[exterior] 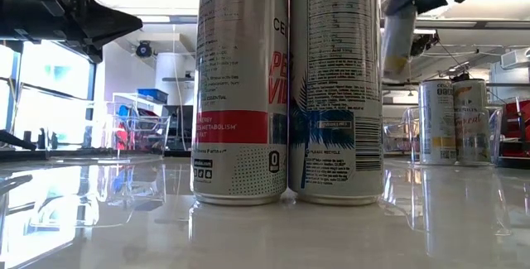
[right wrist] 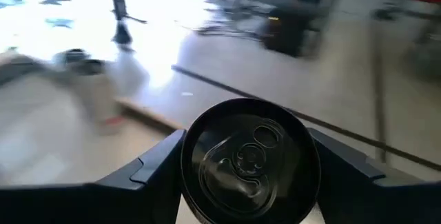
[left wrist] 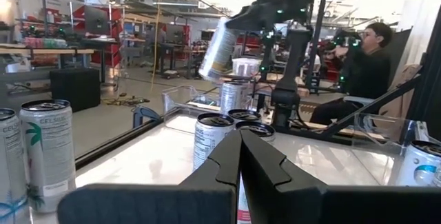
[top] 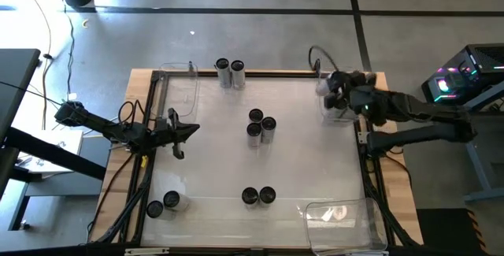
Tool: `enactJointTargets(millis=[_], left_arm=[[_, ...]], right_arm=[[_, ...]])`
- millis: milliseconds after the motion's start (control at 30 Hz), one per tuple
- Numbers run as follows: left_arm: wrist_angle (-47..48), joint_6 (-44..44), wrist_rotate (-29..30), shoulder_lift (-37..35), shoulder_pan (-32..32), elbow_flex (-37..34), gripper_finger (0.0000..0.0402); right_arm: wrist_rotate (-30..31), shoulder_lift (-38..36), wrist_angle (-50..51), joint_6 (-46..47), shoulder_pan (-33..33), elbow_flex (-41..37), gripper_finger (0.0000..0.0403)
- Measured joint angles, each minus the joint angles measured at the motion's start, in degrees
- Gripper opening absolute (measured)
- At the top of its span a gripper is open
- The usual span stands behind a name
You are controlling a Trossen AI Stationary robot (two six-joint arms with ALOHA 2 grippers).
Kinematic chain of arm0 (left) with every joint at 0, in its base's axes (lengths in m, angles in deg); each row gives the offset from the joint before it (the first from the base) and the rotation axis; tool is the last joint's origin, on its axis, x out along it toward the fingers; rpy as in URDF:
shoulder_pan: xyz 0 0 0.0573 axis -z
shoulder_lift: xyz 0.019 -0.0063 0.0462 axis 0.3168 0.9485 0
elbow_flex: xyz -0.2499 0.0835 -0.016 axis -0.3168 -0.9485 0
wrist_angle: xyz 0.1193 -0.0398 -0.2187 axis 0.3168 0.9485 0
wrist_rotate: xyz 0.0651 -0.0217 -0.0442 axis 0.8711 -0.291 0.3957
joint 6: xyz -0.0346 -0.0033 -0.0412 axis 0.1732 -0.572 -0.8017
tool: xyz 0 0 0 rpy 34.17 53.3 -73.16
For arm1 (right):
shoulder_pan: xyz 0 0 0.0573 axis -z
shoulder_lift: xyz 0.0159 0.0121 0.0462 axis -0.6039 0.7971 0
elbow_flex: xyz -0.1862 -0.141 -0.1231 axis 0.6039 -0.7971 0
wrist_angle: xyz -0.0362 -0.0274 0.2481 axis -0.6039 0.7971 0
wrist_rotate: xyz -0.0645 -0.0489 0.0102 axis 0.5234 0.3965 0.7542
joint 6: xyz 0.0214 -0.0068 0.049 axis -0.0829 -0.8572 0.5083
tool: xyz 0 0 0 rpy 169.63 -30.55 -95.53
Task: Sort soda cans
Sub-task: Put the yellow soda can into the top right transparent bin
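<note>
Soda cans stand upright on the white table: two at the far edge (top: pixel 230 70), three in the middle (top: pixel 261 124), two near the front edge (top: pixel 258 197), and two at the near left (top: pixel 163 204). My right gripper (top: pixel 335 92) hangs over the far right of the table, shut on one more can (left wrist: pixel 219 48), which is tilted in the air. My left gripper (top: pixel 185 134) is shut with nothing in it, at the left side, pointing toward the middle cans (left wrist: pixel 227 131). My right gripper pinches the can's side wall near its top (right wrist: pixel 189 165) between its two fingers (right wrist: pixel 162 162), one on each side. The dark top (right wrist: pixel 249 158) faces the wrist camera. The can (exterior: pixel 396 41) is lifted clear of the table and hangs tilted below the gripper.
A clear plastic bin (top: pixel 346 220) sits at the near right corner and another (top: pixel 183 90) at the far left. Cables run along the table's left edge (top: pixel 130 177). A seated person (left wrist: pixel 365 65) shows beyond the table's right side.
</note>
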Motion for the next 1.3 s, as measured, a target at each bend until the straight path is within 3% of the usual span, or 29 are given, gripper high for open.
enactJointTargets(millis=[267,467,767,1300], left_arm=[[0.0,0.4,0.0,0.0,0.0,0.0,0.0000],[0.0,0.4,0.0,0.0,0.0,0.0,0.0000],[0.1,0.4,-0.1,0.0,0.0,0.0,0.0000],[0.0,0.3,-1.9,0.0,0.0,0.0,0.0000]], right_arm=[[-11.6,1.8,0.9,-5.4,20.8,0.0,0.0238],[-16.2,6.2,8.7,-0.4,29.1,0.0,0.0238],[-17.3,8.9,16.4,5.2,32.8,-0.4,0.0238],[-18.0,5.0,5.9,11.2,34.4,-15.8,0.0238]])
